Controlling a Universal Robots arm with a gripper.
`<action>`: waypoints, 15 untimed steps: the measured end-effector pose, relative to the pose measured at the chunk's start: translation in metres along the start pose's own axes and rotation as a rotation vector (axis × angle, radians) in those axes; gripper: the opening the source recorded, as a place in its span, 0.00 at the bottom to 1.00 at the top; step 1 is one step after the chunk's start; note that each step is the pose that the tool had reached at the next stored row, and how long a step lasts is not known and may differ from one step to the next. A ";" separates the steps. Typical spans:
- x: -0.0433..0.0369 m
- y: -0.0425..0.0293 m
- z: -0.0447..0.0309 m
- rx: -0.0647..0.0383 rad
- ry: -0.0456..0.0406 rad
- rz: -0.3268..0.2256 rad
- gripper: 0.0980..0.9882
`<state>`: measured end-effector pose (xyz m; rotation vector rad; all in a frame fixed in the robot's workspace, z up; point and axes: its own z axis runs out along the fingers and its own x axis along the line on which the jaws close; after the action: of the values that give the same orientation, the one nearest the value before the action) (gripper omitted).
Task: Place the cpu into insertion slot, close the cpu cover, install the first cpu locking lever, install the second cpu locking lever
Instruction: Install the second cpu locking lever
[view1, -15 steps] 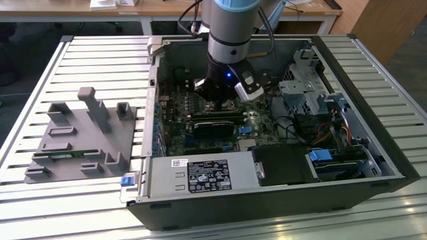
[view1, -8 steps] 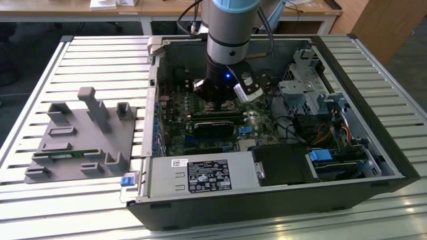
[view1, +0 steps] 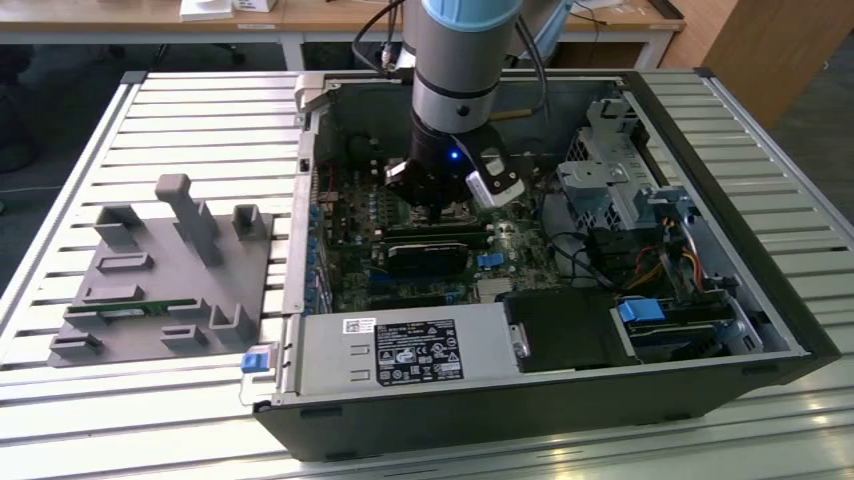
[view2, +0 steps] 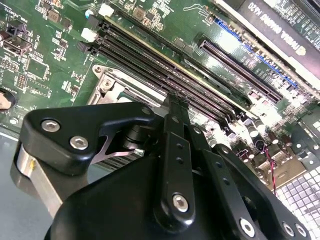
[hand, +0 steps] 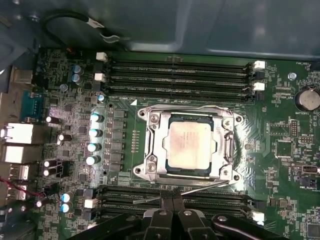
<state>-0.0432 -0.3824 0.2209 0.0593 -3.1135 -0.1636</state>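
Observation:
In the first wrist view the cpu, a pale tan-silver square, sits in the insertion slot, whose dark rim shows around it. The silvery cpu cover lies flat over it as a frame. One thin locking lever slants free beside the socket's edge nearest my gripper. The gripper's black fingers are shut together, with their tips right at that lever. In the second wrist view the shut gripper hangs just over the socket's metal frame. In the exterior view the gripper is low over the green motherboard.
Long black memory slots run along both sides of the socket. A black card and a power supply lie inside the open computer case. A grey fixture stands on the slatted table at the exterior view's left.

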 end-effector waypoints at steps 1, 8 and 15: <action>0.0004 -0.0005 0.0000 -0.003 -0.0001 0.000 0.01; 0.0080 -0.0013 0.0016 -0.024 -0.0010 -0.001 0.01; 0.0081 -0.0024 0.0110 -0.030 -0.0011 0.000 0.01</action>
<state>-0.0515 -0.3840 0.2099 0.0592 -3.1112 -0.2102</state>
